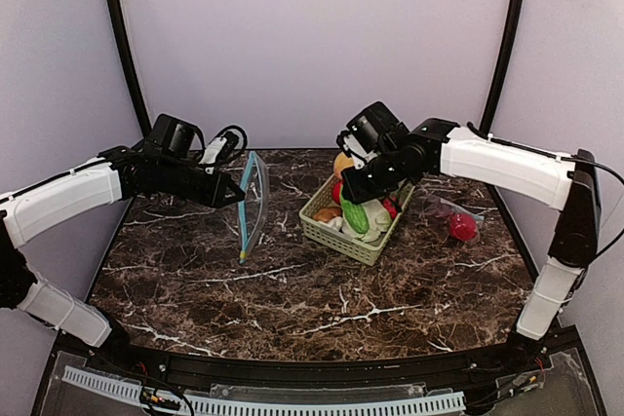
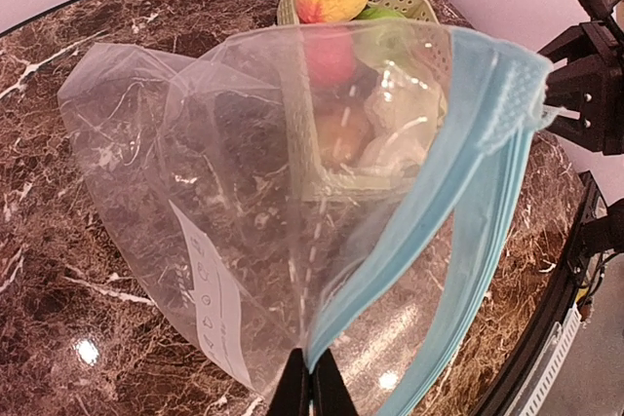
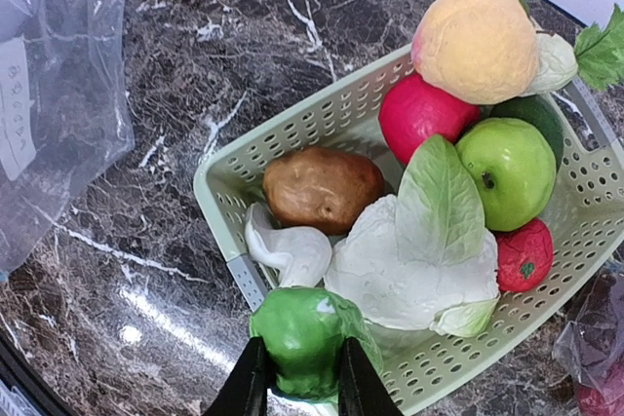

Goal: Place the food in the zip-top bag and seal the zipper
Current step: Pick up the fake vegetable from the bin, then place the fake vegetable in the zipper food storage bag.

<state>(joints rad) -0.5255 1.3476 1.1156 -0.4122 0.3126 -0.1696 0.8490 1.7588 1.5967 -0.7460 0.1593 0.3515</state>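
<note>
My left pincer (image 2: 302,392) is pinched tight on the blue zipper strip of the clear, crinkly zip-top bag (image 2: 224,192), mouth gaping, over the marbled bench (image 1: 292,289). My right pincer (image 3: 300,385) is clamped on 1 glossy green vegetable (image 3: 304,328) at the near rim of the pale lattice basket (image 3: 292,133). The other rounded food (image 3: 468,46) sits inside.
</note>
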